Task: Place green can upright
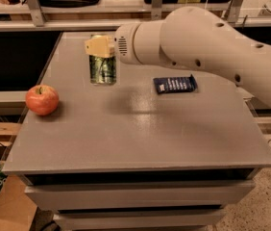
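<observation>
The end effector [100, 46], a tan block at the tip of the white arm [198, 40], sat at the top of the green can [103, 70], toward 11 o'clock on the grey tabletop [140, 134]. Whether it clamped the can or merely rested against it could not be told, since the block covered the can's top. The can stood upright, its base at or just above the surface, a little in from the far edge and clear of the left edge. The arm reached in from 3 o'clock, crossing over the far right part of the tabletop. A red apple [42, 99] lay at 9 o'clock, close to the left edge and well apart from the can. A flat dark-blue packet [175, 84] lay toward 1 o'clock of the centre, under the arm's span and apart from the can. The widest open room was the centre and the whole near half of the tabletop, from 4 to 8 o'clock, down to the front edge.
</observation>
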Available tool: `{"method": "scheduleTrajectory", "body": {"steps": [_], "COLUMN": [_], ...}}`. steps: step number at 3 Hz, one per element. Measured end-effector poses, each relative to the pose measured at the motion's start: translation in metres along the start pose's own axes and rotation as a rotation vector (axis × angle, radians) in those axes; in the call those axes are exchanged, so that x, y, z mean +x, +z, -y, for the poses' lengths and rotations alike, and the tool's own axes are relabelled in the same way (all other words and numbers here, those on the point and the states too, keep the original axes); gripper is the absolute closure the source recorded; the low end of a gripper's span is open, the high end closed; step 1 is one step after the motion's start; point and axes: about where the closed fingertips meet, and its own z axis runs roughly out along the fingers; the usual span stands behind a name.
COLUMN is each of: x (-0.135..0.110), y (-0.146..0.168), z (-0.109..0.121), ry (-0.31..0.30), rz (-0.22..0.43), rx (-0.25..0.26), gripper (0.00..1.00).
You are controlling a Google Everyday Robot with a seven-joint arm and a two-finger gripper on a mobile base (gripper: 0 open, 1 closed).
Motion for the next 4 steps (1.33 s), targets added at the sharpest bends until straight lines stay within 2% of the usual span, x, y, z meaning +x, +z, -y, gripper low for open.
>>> {"method": "scheduleTrajectory", "body": {"steps": [1,2,3,4], "x": [-0.003,-0.009,-0.012,-0.009], "y": [0.002,0.008,0.012,0.014], "z": [-0.002,-0.001,0.002,-0.002], "ry": [-0.018,-0.046,-0.089,-0.169], "rz": [0.016,0.047,0.087,0.128], "rx": [-0.021,-0.081,-0.165,-0.246], "gripper": [1.0,1.0,1.0,1.0]}}
